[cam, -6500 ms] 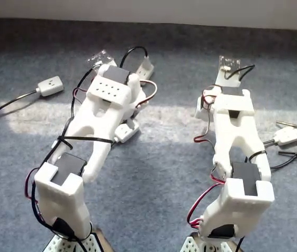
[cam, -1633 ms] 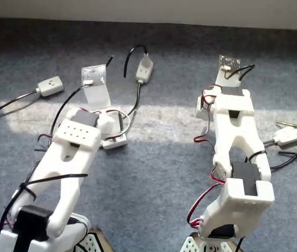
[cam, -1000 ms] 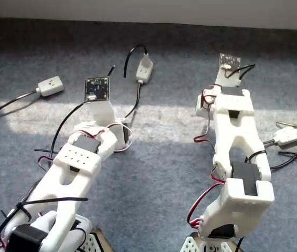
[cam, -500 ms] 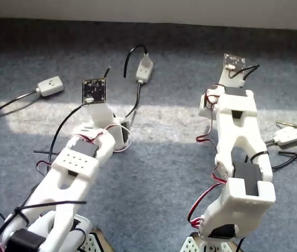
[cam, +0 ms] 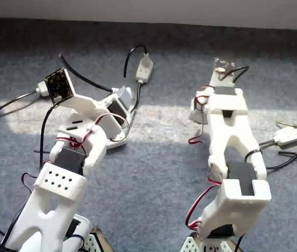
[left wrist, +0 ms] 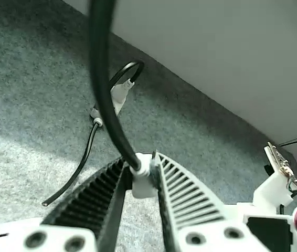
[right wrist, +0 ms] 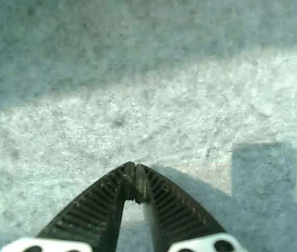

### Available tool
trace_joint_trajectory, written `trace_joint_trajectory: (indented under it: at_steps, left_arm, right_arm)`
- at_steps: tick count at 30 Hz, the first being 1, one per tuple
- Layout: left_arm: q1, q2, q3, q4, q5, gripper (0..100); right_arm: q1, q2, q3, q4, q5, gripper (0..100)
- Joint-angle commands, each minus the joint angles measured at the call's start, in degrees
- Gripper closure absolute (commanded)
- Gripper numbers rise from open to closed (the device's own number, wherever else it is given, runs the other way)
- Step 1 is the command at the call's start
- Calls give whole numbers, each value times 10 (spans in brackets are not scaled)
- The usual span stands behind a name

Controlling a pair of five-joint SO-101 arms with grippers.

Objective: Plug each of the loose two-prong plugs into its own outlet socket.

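Note:
My left gripper [left wrist: 142, 176] is shut on a small white two-prong plug [left wrist: 141, 181], held above the carpet. The plug's black cable [left wrist: 102, 79] arcs up and away from it, and in the high view this cable [cam: 80, 76] rises over the left arm. A second white plug [cam: 144, 68] with a looped black cable lies on the carpet beyond; the left wrist view has this plug [left wrist: 118, 94] too. A white outlet socket [cam: 42, 90] lies at the far left, partly hidden by the left arm's camera board. My right gripper [right wrist: 135, 191] is shut on nothing, low over bare carpet.
Two white connectors [cam: 287, 136] with dark cables lie at the right edge of the grey carpet [cam: 154, 173]. A pale wall runs along the far side. The right arm's camera board [left wrist: 279, 164] is in the left wrist view.
The left arm has drawn back, risen and turned left, lifting the plug so its cable now swings up. The right arm shifted slightly left.

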Motion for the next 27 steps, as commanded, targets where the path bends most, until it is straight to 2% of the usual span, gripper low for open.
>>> trace_joint_trajectory:
  at_steps: [1, 5, 9, 14, 19, 27]
  left_arm:
    - [39, -15, -27, 3, 33, 994]
    - [95, -15, -7, 0, 33, 994]
    - [138, -15, -6, -1, 32, 994]
    - [144, -15, 3, -1, 31, 994]
    - [134, -15, 4, -4, 30, 994]
    - [36, -15, 5, -62, 30, 994]
  right_arm:
    - [-69, -18, -3, 6, -11, 991]
    - [-119, -18, -7, 2, -11, 991]
    - [-138, -18, -7, 1, -55, 991]
    - [-138, -19, -8, 3, -59, 991]
    - [-145, -20, -8, 20, -56, 991]
    - [-127, -19, -29, 66, -55, 991]
